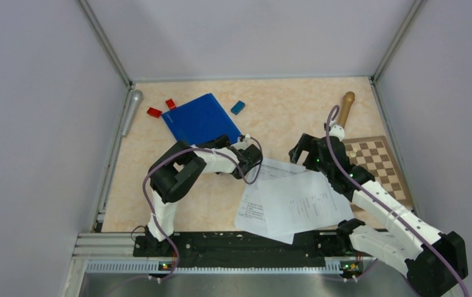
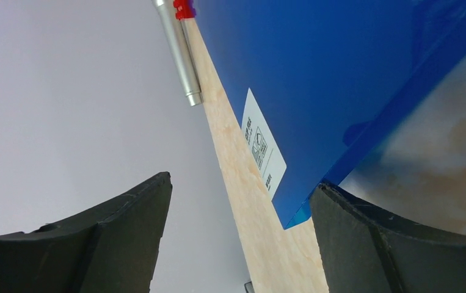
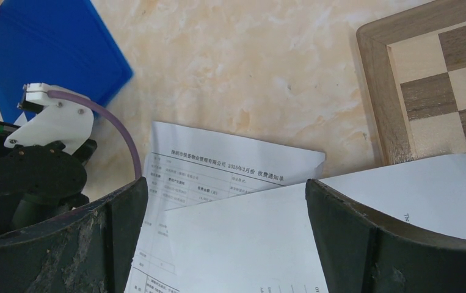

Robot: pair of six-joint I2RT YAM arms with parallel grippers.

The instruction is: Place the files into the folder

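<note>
The files [image 1: 295,201], 2 overlapping white sheets printed with black text and tables, lie flat on the worktop [image 1: 283,111] near its front edge. Their far edge is right under the right gripper [image 3: 227,183], whose fingers [image 3: 371,244] stand wide apart and hold nothing. The folder [image 1: 201,117], bright blue, lies at an angle toward the back left, near the sheets but not touching them. Its near corner carries a small white label [image 2: 264,146] and lies just ahead of the left gripper [image 2: 239,183], whose fingers [image 2: 126,238] are also spread and empty. A chessboard [image 1: 381,164] lies to the right of the files.
</note>
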